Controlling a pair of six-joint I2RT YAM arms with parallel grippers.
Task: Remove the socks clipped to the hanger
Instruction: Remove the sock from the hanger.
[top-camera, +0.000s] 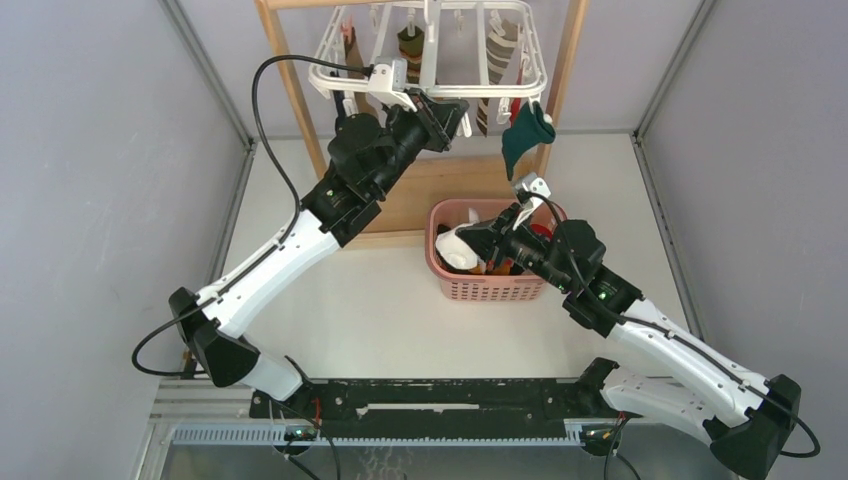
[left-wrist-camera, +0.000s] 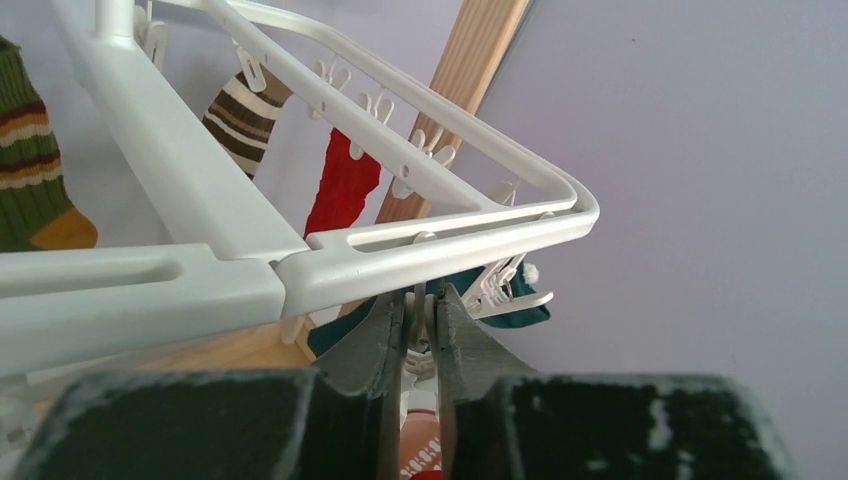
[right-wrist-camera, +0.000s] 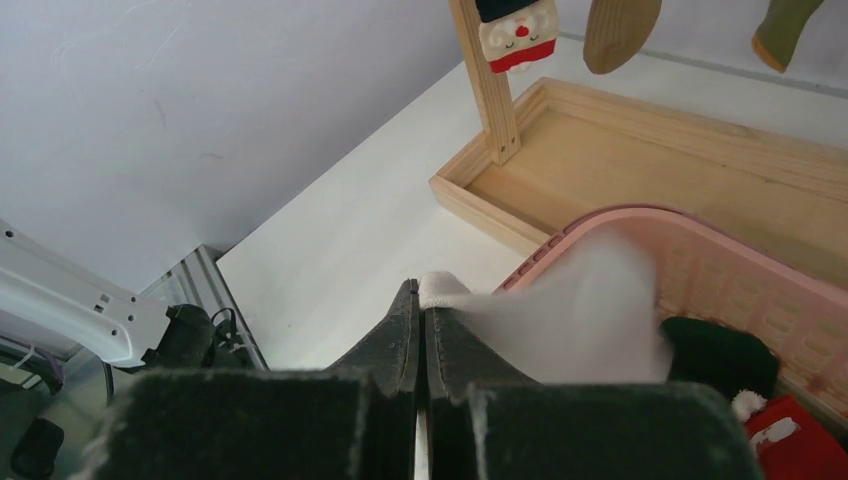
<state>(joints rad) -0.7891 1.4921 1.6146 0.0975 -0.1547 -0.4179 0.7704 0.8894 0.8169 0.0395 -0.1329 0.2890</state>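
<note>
Top view: left gripper (top-camera: 463, 112) at the hanger's (top-camera: 330, 76) front edge, beside the clipped teal sock (top-camera: 525, 135). Right gripper (top-camera: 470, 245) below the hanger, over the pink basket (top-camera: 490, 290).
Left wrist: fingers (left-wrist-camera: 375, 340) narrow under the hanger; cannot tell if they grip anything.
Right wrist: jaws pinched on a blurred white sock (right-wrist-camera: 590, 310).

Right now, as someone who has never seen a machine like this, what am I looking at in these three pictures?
Two robot arms are bolted at a table's near edge. The big picture looks down from above; the other two come from a small camera on each wrist. The left end effector, the arm's two-fingered pincer, is squeezing a white clip under the white hanger, where a teal sock hangs. The right end effector is shut on a white sock at the rim of a pink basket that already holds other socks. The hanger hangs on a wooden stand.
</note>
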